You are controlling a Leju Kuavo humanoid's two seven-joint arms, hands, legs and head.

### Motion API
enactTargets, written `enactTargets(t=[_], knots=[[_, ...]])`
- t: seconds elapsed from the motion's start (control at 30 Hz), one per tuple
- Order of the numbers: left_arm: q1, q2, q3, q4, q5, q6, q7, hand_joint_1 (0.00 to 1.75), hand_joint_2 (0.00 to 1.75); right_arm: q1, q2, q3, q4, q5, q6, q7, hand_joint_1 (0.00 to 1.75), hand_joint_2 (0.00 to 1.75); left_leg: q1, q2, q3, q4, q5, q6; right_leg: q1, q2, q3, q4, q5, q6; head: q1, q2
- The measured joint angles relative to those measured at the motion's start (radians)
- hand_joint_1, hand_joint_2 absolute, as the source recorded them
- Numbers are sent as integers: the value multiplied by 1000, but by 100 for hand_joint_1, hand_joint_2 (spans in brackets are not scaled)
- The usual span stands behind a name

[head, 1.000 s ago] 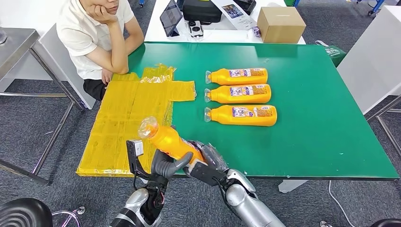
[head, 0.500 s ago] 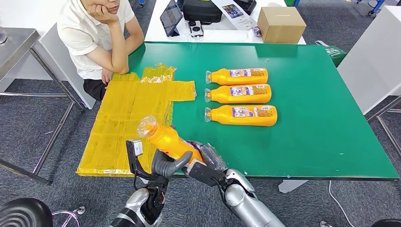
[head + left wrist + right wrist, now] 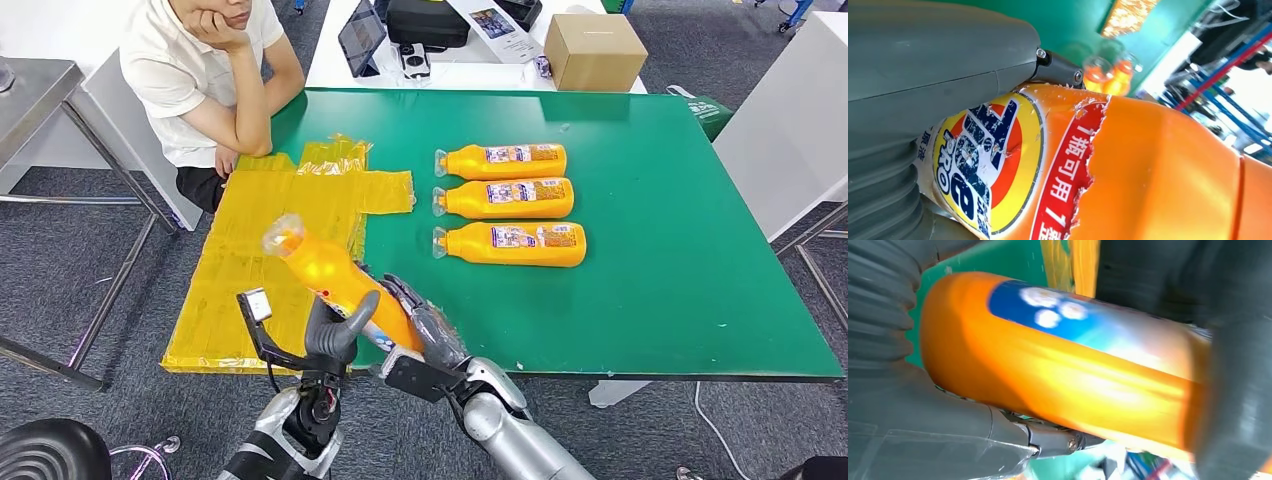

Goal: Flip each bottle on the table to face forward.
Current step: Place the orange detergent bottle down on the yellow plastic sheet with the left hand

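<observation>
An orange bottle [image 3: 325,270] is held up near the table's front edge, its clear cap pointing up and to the left. My left hand [image 3: 335,335] grips its lower body from the left, and my right hand [image 3: 420,325] clasps it from the right. The left wrist view shows the bottle's [image 3: 1128,165] torn front label close up. In the right wrist view the bottle [image 3: 1063,375] shows a blue label, blurred. Three more orange bottles [image 3: 500,161] [image 3: 505,198] [image 3: 510,243] lie side by side on the green table [image 3: 650,270], caps to the left, labels up.
Flat yellow packaging [image 3: 270,250] covers the table's left part. A person [image 3: 205,80] sits at the far left corner, leaning on an elbow. A cardboard box [image 3: 593,50] and dark devices sit on a white table behind. A metal table stands at the left.
Both hands have lifted the bottle a little, and its cap still points up and to the left. The three lying bottles have not moved.
</observation>
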State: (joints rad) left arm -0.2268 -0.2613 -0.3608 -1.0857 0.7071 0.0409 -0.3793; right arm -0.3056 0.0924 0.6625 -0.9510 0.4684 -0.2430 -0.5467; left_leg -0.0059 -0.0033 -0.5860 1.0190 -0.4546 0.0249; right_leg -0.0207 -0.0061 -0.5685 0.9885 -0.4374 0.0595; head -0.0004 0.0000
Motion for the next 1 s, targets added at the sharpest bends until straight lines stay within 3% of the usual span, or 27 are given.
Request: enactTargets(t=[0.23,0.33,0.43,0.57,0.63,0.7,0.8,0.93,0.97,1.0], knots=[[14,10,39,-81,34,-20,13,175,175,44,0,2,-68,10,-113,-9,0,175,0,0,0,0,0,0,0,0,0,0,0,0,0,0],[15,14,55,-108,3,23,-4,175,175,70,0,-7,-109,11,-173,-16,0,175,0,0,0,0,0,0,0,0,0,0,0,0,0,0],[9,24,62,-120,-169,191,-71,175,175,101,-2,-29,-154,42,-268,-18,0,175,0,0,0,0,0,0,0,0,0,0,0,0,0,0],[-31,49,53,-96,-595,558,-170,175,175,145,-3,-67,-220,91,-399,-25,0,175,0,0,0,0,0,0,0,0,0,0,0,0,0,0],[-52,62,47,-74,-697,634,-183,175,175,158,-3,-81,-246,101,-421,-28,0,175,0,0,0,0,0,0,0,0,0,0,0,0,0,0],[-63,71,45,-59,-717,648,-182,175,175,166,-3,-90,-264,104,-425,-29,0,175,0,0,0,0,0,0,0,0,0,0,0,0,0,0],[-74,79,49,-33,-870,656,-131,175,175,175,-2,-104,-284,106,-435,-35,0,175,0,0,0,0,0,0,0,0,0,0,0,0,0,0],[-128,89,93,53,-1304,636,16,174,175,182,4,-132,-317,108,-447,-53,0,175,0,0,0,0,0,0,0,0,0,0,0,0,0,0],[-151,93,102,86,-1350,614,53,169,175,184,6,-141,-326,107,-448,-58,0,175,0,0,0,0,0,0,0,0,0,0,0,0,0,0],[-178,98,110,120,-1372,586,87,147,175,187,9,-149,-335,103,-448,-62,0,175,0,0,0,0,0,0,0,0,0,0,0,0,0,0]])
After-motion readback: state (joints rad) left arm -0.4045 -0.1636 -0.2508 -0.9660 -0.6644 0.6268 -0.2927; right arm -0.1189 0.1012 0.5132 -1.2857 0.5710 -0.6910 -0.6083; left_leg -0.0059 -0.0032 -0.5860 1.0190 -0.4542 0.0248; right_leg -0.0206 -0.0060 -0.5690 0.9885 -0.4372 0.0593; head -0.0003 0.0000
